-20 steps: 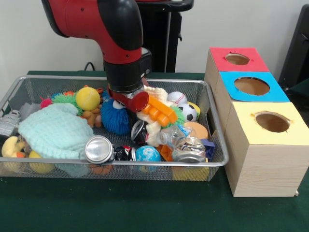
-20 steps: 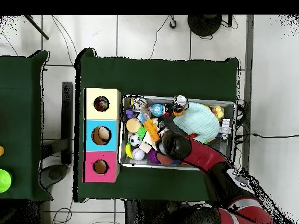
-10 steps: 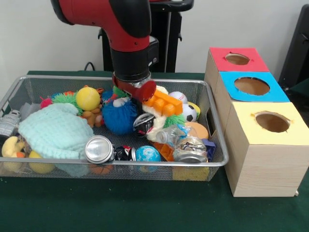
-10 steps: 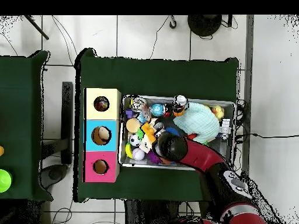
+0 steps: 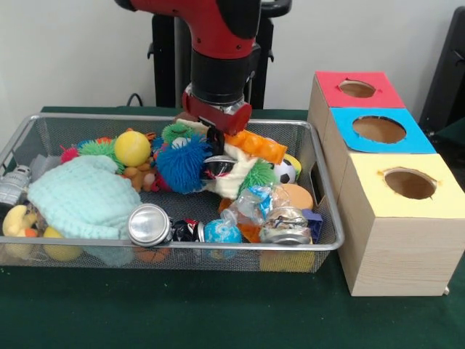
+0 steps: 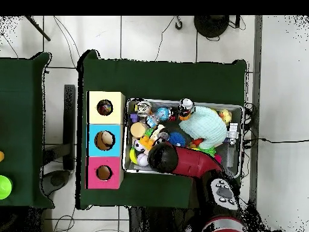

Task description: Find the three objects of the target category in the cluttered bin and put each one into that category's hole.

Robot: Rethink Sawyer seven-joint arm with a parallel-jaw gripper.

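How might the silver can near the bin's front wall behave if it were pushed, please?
The silver can lies on its side, so it would probably roll. It looks thin-walled, likely light and easily dented. The mint knitted cloth beside it may block rolling that way.

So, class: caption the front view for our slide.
Sawyer gripper above a cluttered wire bin beside three holed boxes.

We see a plain off-white wall (image 5: 80, 58) behind the setup, evenly lit. Main table (image 6: 163, 78) has a dark green cloth (image 5: 174, 313) over it. From overhead the floor (image 6: 151, 36) is pale tile with dark grout lines, cables (image 6: 72, 33) trailing across it at 12 o'clock. A second green-covered table (image 6: 21, 127) sits at 9 o'clock, apart from the main one, a dark stand (image 6: 67, 127) in the gap between them. Round black base (image 6: 211, 24) at 1 o'clock. Dark object (image 5: 449, 73) at 3 o'clock in the front view, can't tell what.
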